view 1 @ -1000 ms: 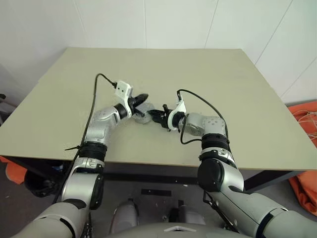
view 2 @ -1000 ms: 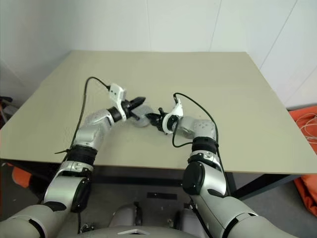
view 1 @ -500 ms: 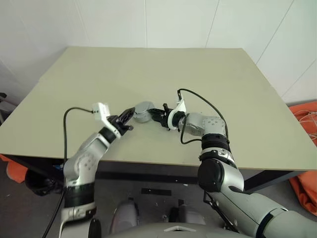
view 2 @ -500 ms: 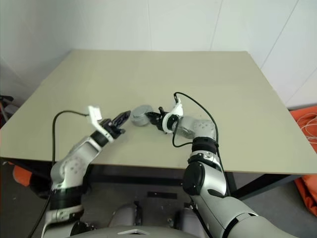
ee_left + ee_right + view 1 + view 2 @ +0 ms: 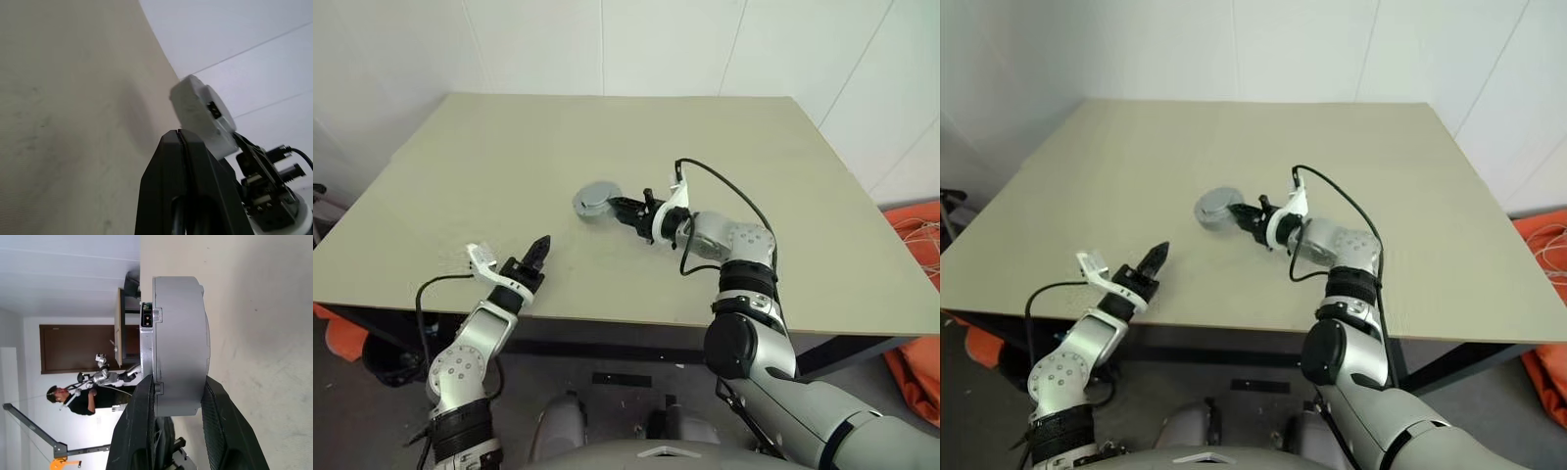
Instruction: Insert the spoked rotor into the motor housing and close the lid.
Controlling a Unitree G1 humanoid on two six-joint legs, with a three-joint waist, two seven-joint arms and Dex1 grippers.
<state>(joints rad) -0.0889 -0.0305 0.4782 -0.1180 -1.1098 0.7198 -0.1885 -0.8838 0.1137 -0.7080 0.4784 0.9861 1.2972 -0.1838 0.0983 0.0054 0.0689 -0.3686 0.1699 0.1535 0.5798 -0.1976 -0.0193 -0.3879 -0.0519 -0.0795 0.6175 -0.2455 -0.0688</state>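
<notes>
Above the middle of the beige surface (image 5: 724, 157), the right pincer (image 5: 619, 207) holds up a grey, drum-shaped disc, the motor housing (image 5: 595, 199), clear of the top. Its two black fingers (image 5: 146, 421) are partly spread and clamp the disc across its thickness, one on each flat face. The disc is held about level, so the right wrist view looks at its thick, smooth, pale grey rim. There one face carries a thinner, lighter plate with a stepped edge, and a small dark tab with a greenish spot sits at that seam. From the head views the disc reads as a round, plain grey puck with a slightly darker face turned up toward the camera. No copper windings or spokes can be made out, so whether the rotor and lid are already in place cannot be told.

The left pincer (image 5: 539, 249) is near the front left edge of the surface, well apart from the disc, its black fingers pressed together to a point and holding nothing. In the left wrist view the grey disc shows past those closed tips, gripped by the other pincer. A person stands far off in the room behind.
</notes>
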